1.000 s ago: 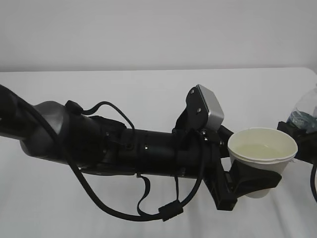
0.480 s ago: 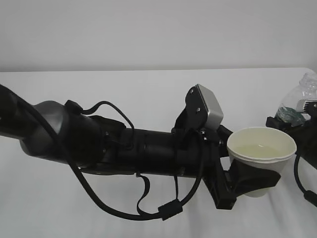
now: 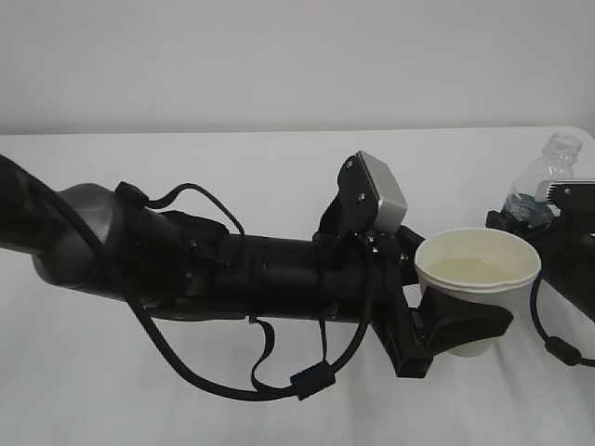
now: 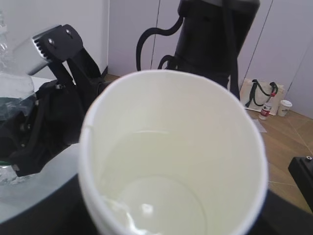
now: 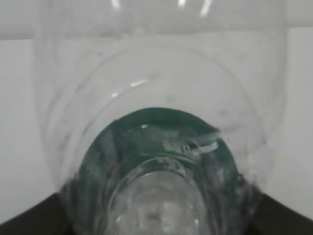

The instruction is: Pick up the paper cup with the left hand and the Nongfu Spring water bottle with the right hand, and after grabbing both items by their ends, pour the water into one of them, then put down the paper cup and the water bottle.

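My left gripper is shut on the lower body of the paper cup, which it holds upright above the white table. Pale water lies in the cup. In the left wrist view the paper cup fills the frame, with the water at its bottom. My right gripper at the right edge is shut on the Nongfu Spring water bottle, neck up, a little right of the cup and behind it. The clear bottle with its green label fills the right wrist view.
The bulky left arm with looping cables spans the table from the left edge to the middle. A plain wall rises behind the table. Past the table, the left wrist view shows a black robot column and bags on the floor.
The bottle has swung from a slant at the right edge to neck up and come leftward into view. The left arm with the cup has shifted slightly left.
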Controlling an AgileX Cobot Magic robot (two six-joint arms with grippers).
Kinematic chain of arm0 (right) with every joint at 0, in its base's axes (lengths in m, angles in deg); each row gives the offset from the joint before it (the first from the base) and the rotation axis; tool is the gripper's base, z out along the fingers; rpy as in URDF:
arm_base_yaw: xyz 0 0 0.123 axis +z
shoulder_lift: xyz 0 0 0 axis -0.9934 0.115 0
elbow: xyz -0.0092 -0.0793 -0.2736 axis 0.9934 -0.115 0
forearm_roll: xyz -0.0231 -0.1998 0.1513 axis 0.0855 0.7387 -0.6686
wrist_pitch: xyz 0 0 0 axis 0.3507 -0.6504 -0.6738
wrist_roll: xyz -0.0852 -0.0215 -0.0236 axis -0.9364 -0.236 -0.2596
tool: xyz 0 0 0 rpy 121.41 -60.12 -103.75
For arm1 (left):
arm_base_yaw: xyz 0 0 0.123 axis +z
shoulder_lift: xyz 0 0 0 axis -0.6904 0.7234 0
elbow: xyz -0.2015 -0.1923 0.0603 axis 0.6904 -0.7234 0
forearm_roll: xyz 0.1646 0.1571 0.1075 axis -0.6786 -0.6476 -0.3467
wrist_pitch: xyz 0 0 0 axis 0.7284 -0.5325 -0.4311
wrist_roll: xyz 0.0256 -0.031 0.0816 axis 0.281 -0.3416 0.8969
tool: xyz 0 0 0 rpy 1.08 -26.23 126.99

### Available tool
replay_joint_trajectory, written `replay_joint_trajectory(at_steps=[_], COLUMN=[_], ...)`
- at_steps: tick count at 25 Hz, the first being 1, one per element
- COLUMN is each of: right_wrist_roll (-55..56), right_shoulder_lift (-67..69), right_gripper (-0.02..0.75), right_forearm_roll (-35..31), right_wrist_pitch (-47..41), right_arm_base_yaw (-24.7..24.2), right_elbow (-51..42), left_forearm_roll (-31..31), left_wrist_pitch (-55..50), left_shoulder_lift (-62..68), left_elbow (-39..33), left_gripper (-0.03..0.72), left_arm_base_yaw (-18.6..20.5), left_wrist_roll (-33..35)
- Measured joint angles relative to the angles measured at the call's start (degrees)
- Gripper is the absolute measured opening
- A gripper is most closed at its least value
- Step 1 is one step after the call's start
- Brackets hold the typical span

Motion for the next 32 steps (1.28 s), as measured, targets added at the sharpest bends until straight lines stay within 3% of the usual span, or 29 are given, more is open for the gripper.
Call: replay_joint_trajectory(at_steps=[10, 18, 32], right_wrist_roll=[0.0, 0.0, 0.1], right_shoulder_lift=[1.8, 1.8, 1.5], right_gripper=[0.430, 0.549, 0.603], right_forearm_roll=[0.0, 0.0, 1.0], right_wrist_pitch=[0.0, 0.3, 0.9], right_arm_base_yaw=[0.0, 0.0, 0.0], right_elbow=[1.5, 1.5, 0.9], left_forearm_roll=[0.0, 0.0, 0.0], left_wrist_pitch=[0.0, 0.0, 0.0], left_shoulder_lift=[0.0, 0.0, 0.0], left_elbow=[0.0, 0.0, 0.0], left_gripper=[0.471, 0.471, 0.471], left_arm_base_yaw=[0.1, 0.1, 0.1], left_wrist_roll=[0.0, 0.0, 0.0])
